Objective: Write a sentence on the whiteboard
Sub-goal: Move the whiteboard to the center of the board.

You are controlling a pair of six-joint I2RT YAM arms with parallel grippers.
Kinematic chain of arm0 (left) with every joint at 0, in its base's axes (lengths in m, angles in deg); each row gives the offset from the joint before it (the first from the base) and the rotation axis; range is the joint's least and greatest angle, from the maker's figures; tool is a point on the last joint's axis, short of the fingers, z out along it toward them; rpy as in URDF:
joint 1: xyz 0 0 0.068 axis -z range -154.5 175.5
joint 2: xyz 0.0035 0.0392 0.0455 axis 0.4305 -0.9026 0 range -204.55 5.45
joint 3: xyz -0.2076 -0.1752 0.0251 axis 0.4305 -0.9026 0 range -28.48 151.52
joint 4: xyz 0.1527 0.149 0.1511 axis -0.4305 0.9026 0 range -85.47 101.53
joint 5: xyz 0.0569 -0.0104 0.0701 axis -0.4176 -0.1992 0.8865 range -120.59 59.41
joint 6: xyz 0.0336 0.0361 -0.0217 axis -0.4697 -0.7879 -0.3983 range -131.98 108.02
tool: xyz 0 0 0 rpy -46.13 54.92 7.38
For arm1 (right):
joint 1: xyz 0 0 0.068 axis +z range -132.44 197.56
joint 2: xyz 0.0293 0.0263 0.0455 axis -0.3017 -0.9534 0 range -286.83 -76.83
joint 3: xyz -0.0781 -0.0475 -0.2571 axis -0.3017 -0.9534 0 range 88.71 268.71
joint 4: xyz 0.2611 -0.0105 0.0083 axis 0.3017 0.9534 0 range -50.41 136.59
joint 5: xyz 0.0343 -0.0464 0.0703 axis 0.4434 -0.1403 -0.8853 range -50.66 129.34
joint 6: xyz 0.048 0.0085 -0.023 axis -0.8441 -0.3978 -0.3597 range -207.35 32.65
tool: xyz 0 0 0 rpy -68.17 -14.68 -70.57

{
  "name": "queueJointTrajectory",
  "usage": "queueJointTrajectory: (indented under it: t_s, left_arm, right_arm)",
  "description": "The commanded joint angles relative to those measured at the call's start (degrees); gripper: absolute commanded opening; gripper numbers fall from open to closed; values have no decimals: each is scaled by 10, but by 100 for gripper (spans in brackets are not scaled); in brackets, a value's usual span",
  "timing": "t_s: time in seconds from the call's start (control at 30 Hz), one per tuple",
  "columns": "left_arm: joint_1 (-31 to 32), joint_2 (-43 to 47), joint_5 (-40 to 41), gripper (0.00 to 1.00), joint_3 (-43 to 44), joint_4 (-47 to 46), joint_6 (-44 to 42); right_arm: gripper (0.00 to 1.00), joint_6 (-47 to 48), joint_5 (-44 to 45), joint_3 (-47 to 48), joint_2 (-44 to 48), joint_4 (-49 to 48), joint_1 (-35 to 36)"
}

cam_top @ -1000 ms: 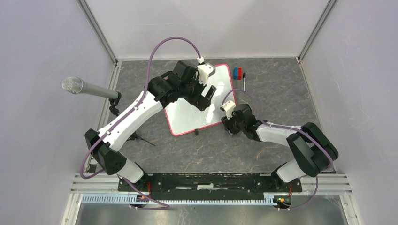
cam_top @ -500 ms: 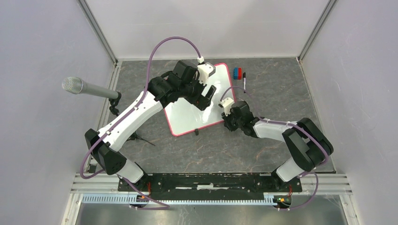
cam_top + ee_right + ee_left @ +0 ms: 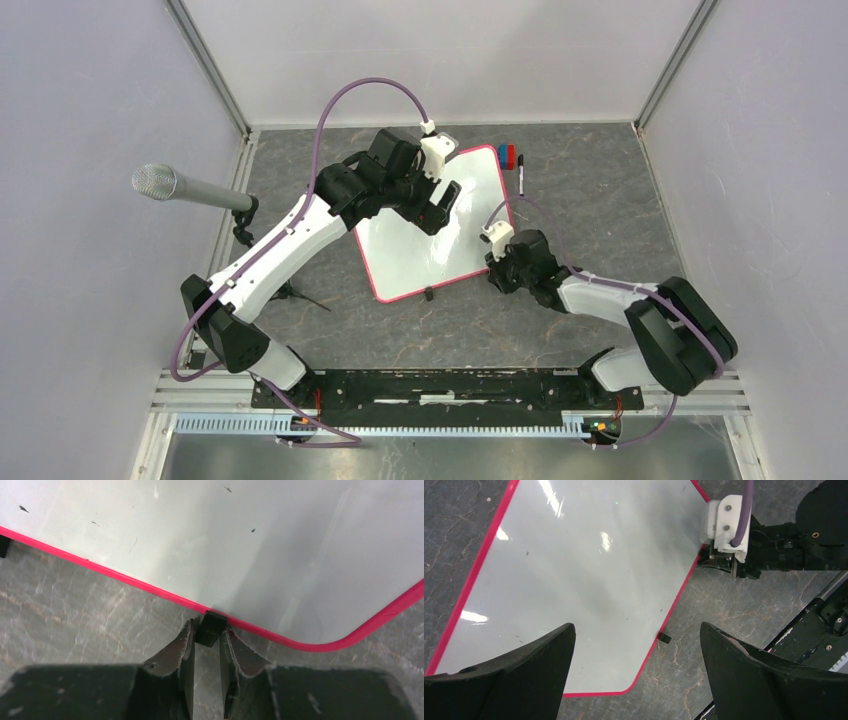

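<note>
**Fig.** The whiteboard (image 3: 425, 250) lies flat and askew on the grey, stone-patterned table (image 3: 590, 200). Its glossy face carries glare streaks and a few dark specks. At the whiteboard's near long edge, the right gripper (image 3: 207, 631) has its fingers clamped on a small black clip (image 3: 211, 625). A second clip (image 3: 428, 293) sits further left along that edge. The left gripper (image 3: 636, 630) hangs above the whiteboard, fingers wide apart. A black marker (image 3: 520, 176) and red and blue blocks (image 3: 507, 155) lie just beside its far right corner.
</note>
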Motion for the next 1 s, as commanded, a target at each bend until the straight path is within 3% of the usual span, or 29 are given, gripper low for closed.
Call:
queueJointTrajectory:
  t_s: [0.0, 0.33, 0.83, 0.93, 0.97]
  left_arm:
    - [1, 10, -7, 100, 8, -20, 1]
    - [0, 0, -14, 100, 22, -18, 1]
    - [0, -2, -12, 100, 18, -19, -1]
    - [1, -4, -13, 100, 17, -19, -4]
    - [0, -4, -13, 100, 17, -19, -3]
  right_arm:
    - [0, 17, -36, -32, 47, 43, -2]
    - [0, 58, -80, -51, 85, 138, 2]
    - [0, -5, -104, -52, 135, 188, 21]
    - [10, -11, -110, -59, 137, 188, 21]
    - [17, -11, -113, -61, 139, 187, 21]
